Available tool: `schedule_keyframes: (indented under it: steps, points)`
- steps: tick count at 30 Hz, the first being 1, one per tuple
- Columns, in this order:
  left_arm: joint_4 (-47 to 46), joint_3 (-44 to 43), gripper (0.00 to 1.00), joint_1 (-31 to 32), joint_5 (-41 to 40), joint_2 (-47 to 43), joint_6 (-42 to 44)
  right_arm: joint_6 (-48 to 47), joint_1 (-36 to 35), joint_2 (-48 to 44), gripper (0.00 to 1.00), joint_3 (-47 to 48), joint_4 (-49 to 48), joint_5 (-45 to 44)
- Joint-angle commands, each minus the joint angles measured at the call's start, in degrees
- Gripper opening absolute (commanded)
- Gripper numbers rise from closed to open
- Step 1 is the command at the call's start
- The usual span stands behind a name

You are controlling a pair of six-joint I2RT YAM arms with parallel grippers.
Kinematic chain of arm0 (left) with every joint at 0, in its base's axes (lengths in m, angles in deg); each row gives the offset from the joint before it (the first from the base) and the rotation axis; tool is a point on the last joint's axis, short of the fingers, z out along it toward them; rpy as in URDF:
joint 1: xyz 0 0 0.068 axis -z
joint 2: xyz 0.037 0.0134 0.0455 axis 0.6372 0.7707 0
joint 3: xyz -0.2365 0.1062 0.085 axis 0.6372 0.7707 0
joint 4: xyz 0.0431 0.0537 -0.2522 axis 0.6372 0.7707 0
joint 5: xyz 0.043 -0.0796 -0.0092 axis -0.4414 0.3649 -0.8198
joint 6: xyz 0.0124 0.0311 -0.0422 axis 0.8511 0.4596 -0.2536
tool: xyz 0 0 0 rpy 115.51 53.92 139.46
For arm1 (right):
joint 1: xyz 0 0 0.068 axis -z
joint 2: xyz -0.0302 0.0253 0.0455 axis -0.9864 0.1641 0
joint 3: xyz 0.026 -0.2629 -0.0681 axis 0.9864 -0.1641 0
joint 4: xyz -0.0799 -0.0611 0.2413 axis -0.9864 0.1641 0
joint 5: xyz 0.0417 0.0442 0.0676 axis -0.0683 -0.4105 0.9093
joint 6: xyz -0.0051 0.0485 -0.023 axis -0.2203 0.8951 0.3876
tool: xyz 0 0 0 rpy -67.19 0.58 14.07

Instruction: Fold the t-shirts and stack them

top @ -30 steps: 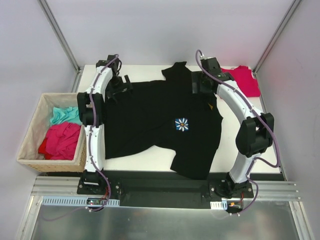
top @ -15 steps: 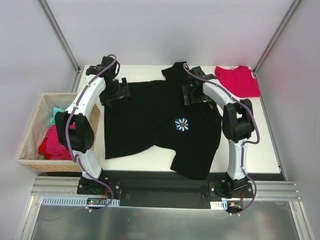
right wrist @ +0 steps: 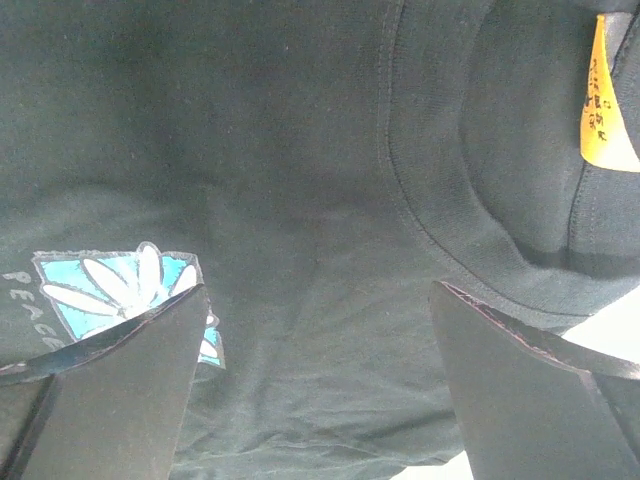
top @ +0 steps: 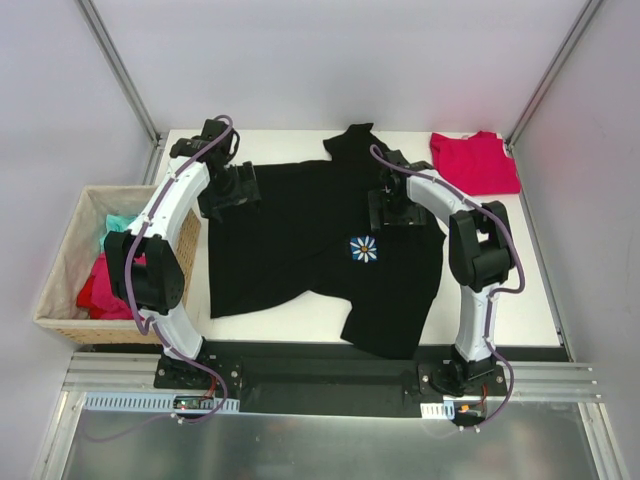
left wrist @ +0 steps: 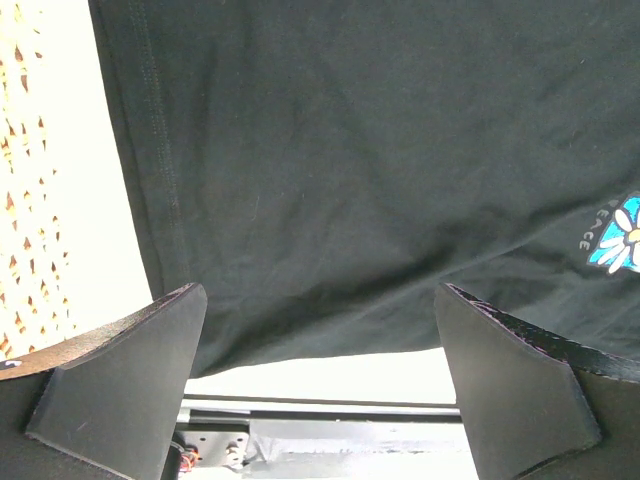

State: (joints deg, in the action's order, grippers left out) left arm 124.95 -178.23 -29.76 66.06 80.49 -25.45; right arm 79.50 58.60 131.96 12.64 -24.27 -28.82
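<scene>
A large black t-shirt (top: 300,240) lies spread flat on the white table, its pale daisy emblem (top: 365,249) near the middle. A red t-shirt (top: 476,162) lies at the back right corner. My left gripper (top: 233,189) hovers open over the black shirt's left edge, and the left wrist view shows its gripper (left wrist: 320,350) open above the shirt's hem (left wrist: 330,340). My right gripper (top: 396,211) hangs open just behind the emblem. In the right wrist view this gripper (right wrist: 318,345) holds nothing, with the emblem (right wrist: 115,285) by its left finger and the collar (right wrist: 500,230) to the right.
A woven tan basket (top: 62,262) stands off the table's left side, holding pink and teal cloth. A yellow neck tag (right wrist: 605,100) shows inside the collar. Frame posts rise at the back corners. The arms' base rail (top: 320,375) runs along the near edge.
The right gripper has moved from the collar toward the near side, ending just behind the emblem. The left arm's elbow swung out to the left and its gripper shifted slightly nearer. Both stayed open.
</scene>
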Motion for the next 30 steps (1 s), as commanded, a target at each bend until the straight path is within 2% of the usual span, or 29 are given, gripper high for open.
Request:
schedule_keyframes:
  steps: [1,10,17,30]
  points:
    - [0.1,0.0,0.99,0.7,-0.7,-2.1,-0.5,2.3,0.4,1.5,0.97,3.0,2.3,-0.2]
    - [0.2,-0.8,0.99,0.7,-1.0,-1.8,0.0,5.3,4.9,1.8,0.97,0.5,-0.9,6.9]
    - [0.3,-1.4,0.99,0.7,-0.5,-2.3,-0.2,6.0,4.0,1.2,0.97,-3.4,-2.2,7.8]
    - [0.3,-0.3,0.99,0.7,-0.8,-2.1,-0.1,5.5,5.9,7.8,0.97,9.2,4.0,2.9]
